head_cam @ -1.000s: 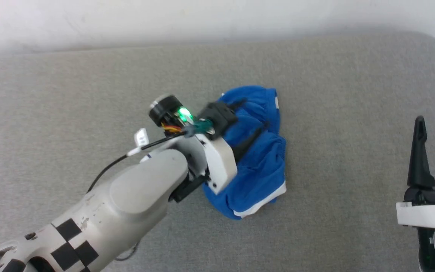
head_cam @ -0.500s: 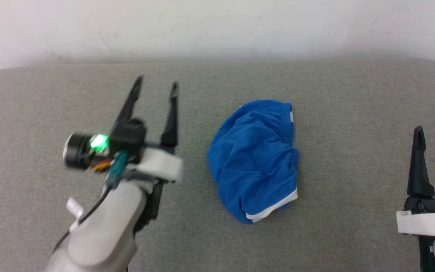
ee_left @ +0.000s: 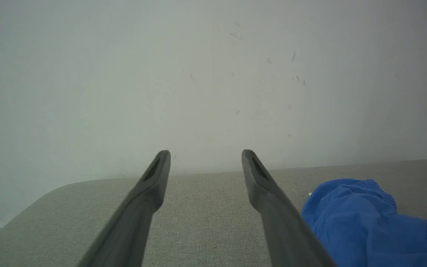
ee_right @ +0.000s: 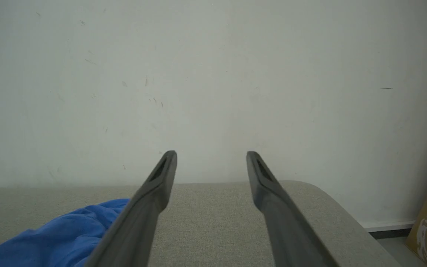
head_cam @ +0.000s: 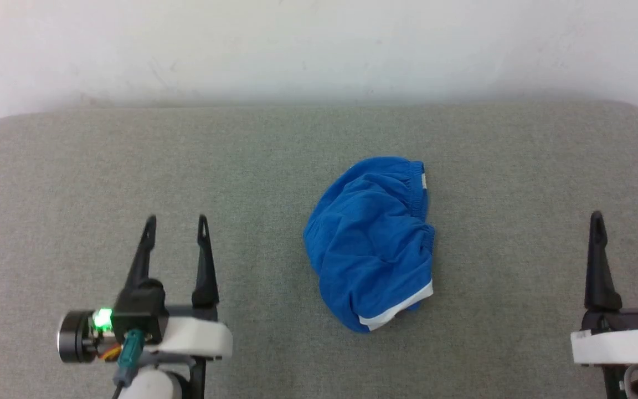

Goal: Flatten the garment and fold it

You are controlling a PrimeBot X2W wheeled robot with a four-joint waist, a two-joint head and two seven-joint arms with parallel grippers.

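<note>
The shorts lie in a bunched heap on the grey pad, between the two grippers and touching neither. The left gripper has its fingers spread wide and holds nothing. The right gripper is the same. Both point away from the robot, toward the wall.

From the left fingers the shorts are off to the right, about level with the tips. In the left wrist view the blue cloth shows just past the right-hand finger. From the right fingers the shorts are off to the left, and in the right wrist view the cloth sits beyond the left-hand finger.

The heap's long axis runs roughly along the fingers. The white-trimmed hem is at the near end, and the gathered waistband is along the far right side. The left gripper looks the nearer of the two.

Flattening appears not yet done. Each arm would need to swing inward, the left likely toward the hem and the right toward the waistband.
</note>
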